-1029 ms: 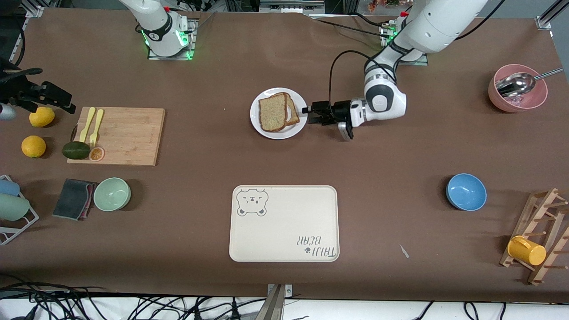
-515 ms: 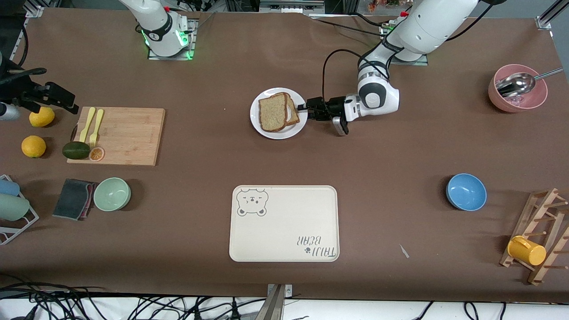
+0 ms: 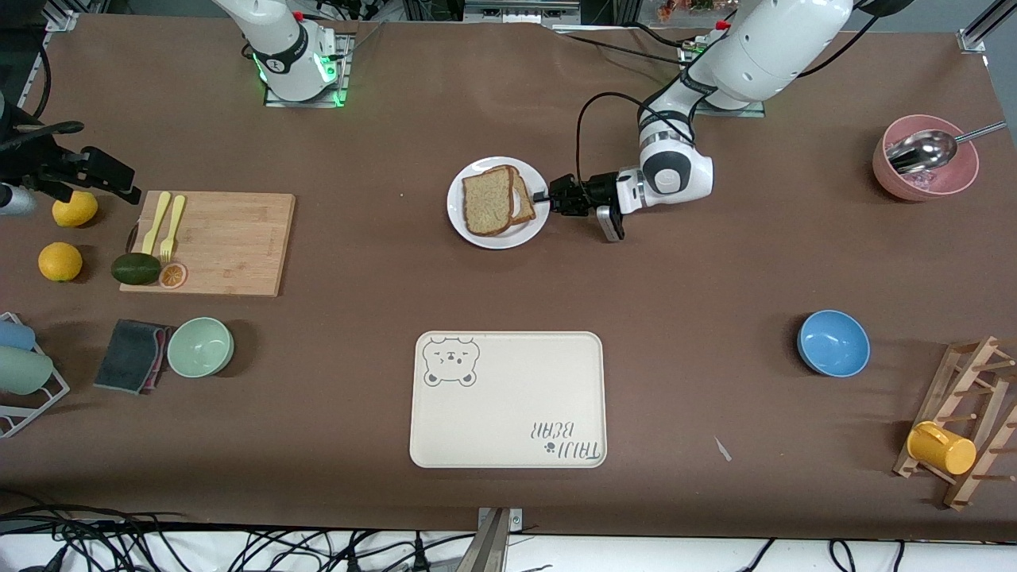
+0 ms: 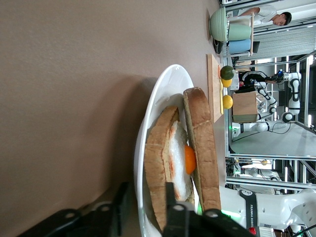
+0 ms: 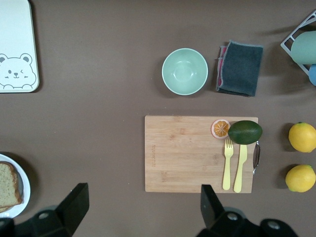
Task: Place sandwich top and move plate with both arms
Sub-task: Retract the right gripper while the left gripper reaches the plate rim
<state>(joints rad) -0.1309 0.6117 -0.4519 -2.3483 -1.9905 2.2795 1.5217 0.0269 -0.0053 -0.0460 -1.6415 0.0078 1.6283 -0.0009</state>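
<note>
The white plate (image 3: 535, 229) sits mid-table, nearer the arms' bases than the bear tray. The sandwich top (image 3: 486, 200), a speckled brown slice, lies on it, leaning on the egg slice (image 3: 522, 199). My left gripper (image 3: 545, 197) is low at the plate's rim on the left arm's side, closing. In the left wrist view the gripper (image 4: 145, 197) straddles the plate's rim (image 4: 163, 89), one finger under it and one over it by the egg slice (image 4: 158, 163), with the sandwich top (image 4: 200, 143) above. My right gripper (image 3: 103, 176) waits high over the lemons and the cutting board's end, open and empty (image 5: 143, 197).
A cream bear tray (image 3: 507, 399) lies nearer the front camera than the plate. A cutting board (image 3: 222, 242) with a fork, a knife, avocado and orange slice, two lemons, a green bowl (image 3: 200, 346) and a cloth are at the right arm's end. A blue bowl (image 3: 833, 342), pink bowl (image 3: 926, 168) and mug rack are at the left arm's end.
My left gripper has moved in toward the plate and now has its fingers round the rim. The plate, the bread and the right arm have not moved.
</note>
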